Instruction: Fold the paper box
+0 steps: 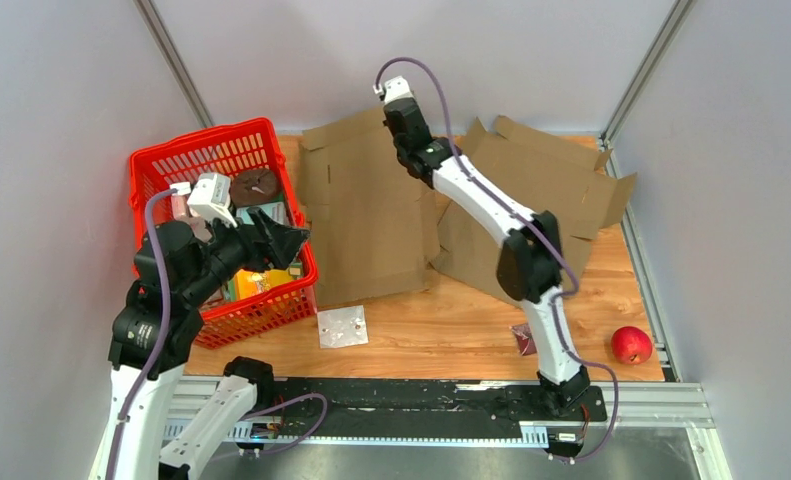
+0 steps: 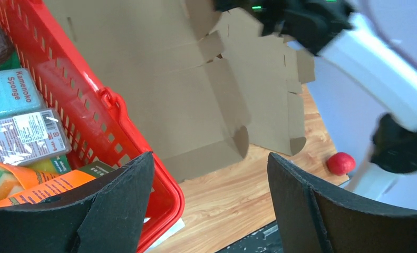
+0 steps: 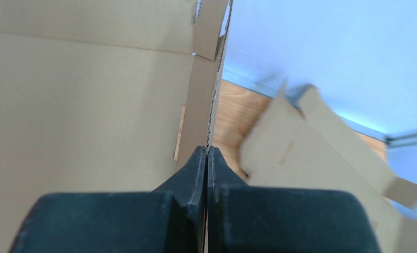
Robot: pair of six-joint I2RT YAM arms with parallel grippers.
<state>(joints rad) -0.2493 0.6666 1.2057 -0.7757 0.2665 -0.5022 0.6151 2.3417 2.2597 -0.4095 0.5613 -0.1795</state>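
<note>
Spotted silver packet (image 1: 342, 326) just near-right of red basket (image 1: 201, 150); apple (image 1: 631, 344) well right of it. Found left gripper (image 2: 210, 158) over basket's right rim, spread wide, gripping nothing. Logged paper box (image 1: 366, 215) unfolded, just right of basket. Farther back, right of basket's far corner, found right gripper (image 3: 206, 150) pinched tight on box's thin flap edge.

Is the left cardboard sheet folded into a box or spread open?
Spread open: the cardboard sheet is one unfolded panel, flaps out. The right gripper is shut on its edge.
</note>
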